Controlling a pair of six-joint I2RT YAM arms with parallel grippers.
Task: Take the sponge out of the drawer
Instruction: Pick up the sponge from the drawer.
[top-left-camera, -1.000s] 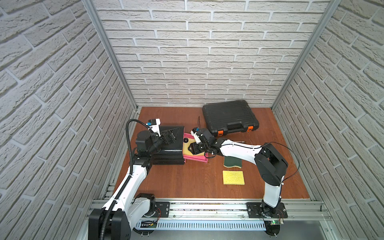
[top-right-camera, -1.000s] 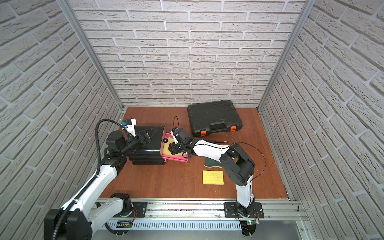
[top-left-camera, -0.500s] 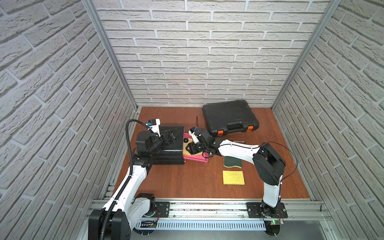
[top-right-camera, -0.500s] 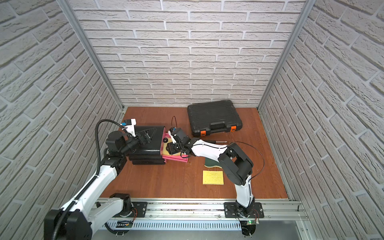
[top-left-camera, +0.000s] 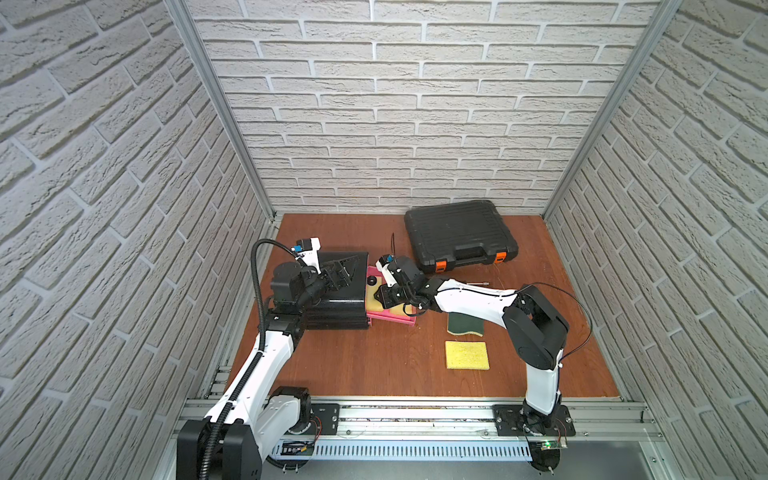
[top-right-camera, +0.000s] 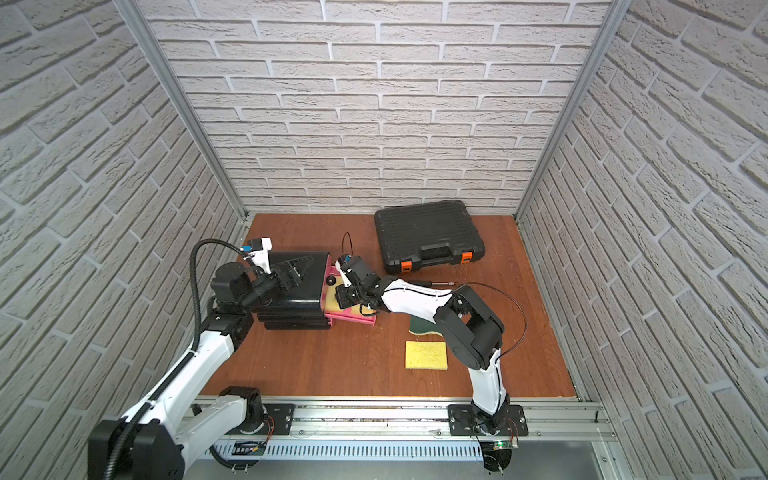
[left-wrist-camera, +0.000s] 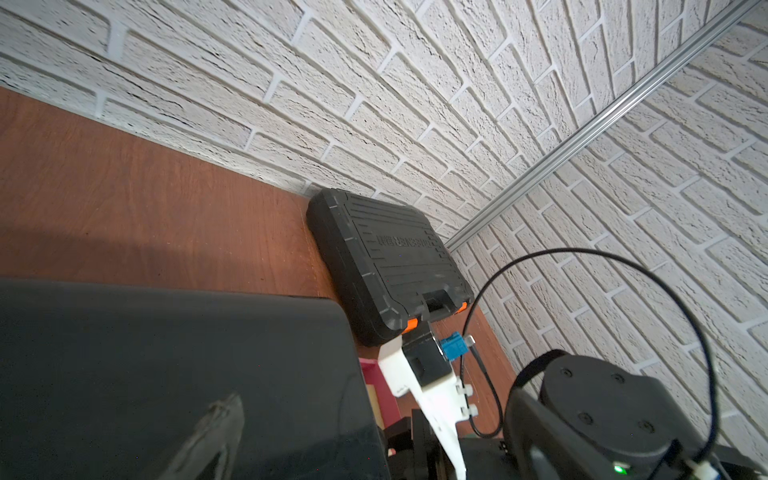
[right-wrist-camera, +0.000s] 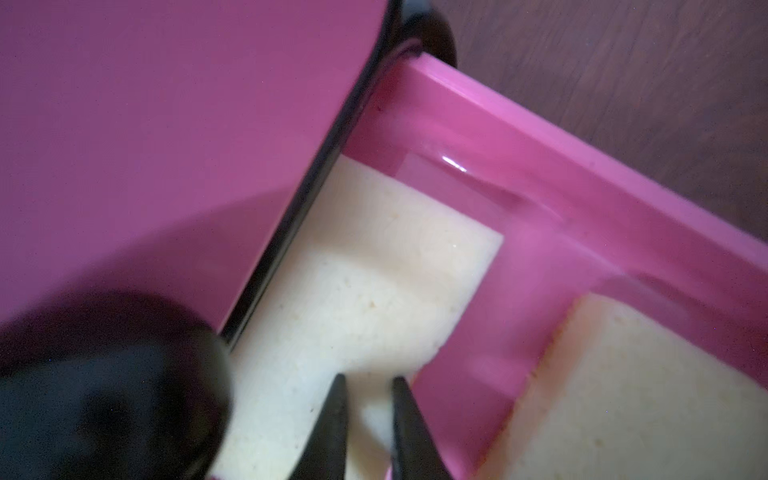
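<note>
Left gripper (top-left-camera: 341, 269): left of centre in both top views, over the top of the black drawer unit (top-left-camera: 332, 303). Its jaws are spread wide with nothing between them. You can't tell from here whether it touches the unit. The left wrist view gives you only one blurred finger (left-wrist-camera: 216, 432) at the bottom edge, above the unit's black top.

Just right of the unit is the pink drawer (top-left-camera: 392, 319), pulled out toward the right of the frame. The sponge (top-left-camera: 371, 305) is inside it, pale yellow, with its left end under the unit's edge. A black knob (top-left-camera: 371, 281) sits just above it in frame, on a pink front.

Right gripper (top-left-camera: 381, 297): down in the drawer, on the sponge. In the right wrist view the two dark fingertips (right-wrist-camera: 334, 424) are at bottom centre, almost together, with a narrow strip of sponge between them. That reads as a pinch on the sponge's edge. You can't tell whether it's off the drawer floor. A second pale block (right-wrist-camera: 623, 395) lies at the lower right of that frame, with bare pink floor between the two.

Further right on the table (top-left-camera: 374, 365), a green scrub pad (top-left-camera: 465, 325) lies partly under the right arm. A loose yellow sponge (top-left-camera: 466, 354) is just below it in frame, not touching. The black tool case (top-left-camera: 459, 235) is upper right of centre, closed, near the back wall.
</note>
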